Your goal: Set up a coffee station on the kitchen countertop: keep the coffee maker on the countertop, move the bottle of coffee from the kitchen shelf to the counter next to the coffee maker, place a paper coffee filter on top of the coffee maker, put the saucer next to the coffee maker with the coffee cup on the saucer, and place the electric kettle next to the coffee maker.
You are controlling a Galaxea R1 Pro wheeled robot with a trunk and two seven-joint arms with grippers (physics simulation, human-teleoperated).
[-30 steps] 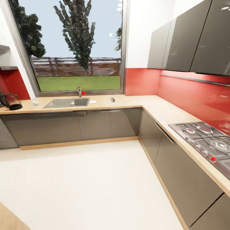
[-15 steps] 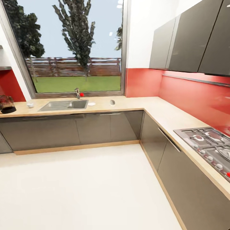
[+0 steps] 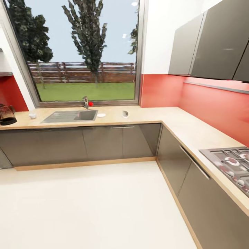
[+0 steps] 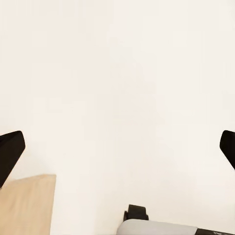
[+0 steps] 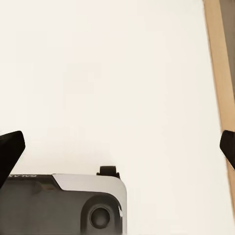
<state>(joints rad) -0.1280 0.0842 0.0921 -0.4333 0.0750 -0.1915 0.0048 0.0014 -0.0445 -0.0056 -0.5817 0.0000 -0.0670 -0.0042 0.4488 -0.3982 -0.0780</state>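
On the window-side countertop (image 3: 145, 117), at the far left, stands a dark glass pot on a black base (image 3: 7, 115); whether it is the coffee maker or the kettle I cannot tell. Beside it sits a small white cup (image 3: 32, 115). A white saucer (image 3: 101, 115) lies right of the sink, and further right is a small pale rounded object (image 3: 125, 113). My left gripper (image 4: 117, 152) hangs open over the pale floor, its dark fingertips far apart. My right gripper (image 5: 117, 149) is likewise open above the floor, with nothing between its fingers.
A steel sink (image 3: 71, 116) with a faucet (image 3: 85, 102) sits under the window. The counter turns along the red wall to a gas hob (image 3: 231, 164). Grey cabinets (image 3: 103, 141) line both runs, with wall cupboards (image 3: 214, 41) above. Wide white floor (image 3: 93, 207) lies ahead.
The whole head view has shifted: the counter sits lower in the picture and the hob has slid toward the right edge, so the camera moved. The things on the counter stay put.
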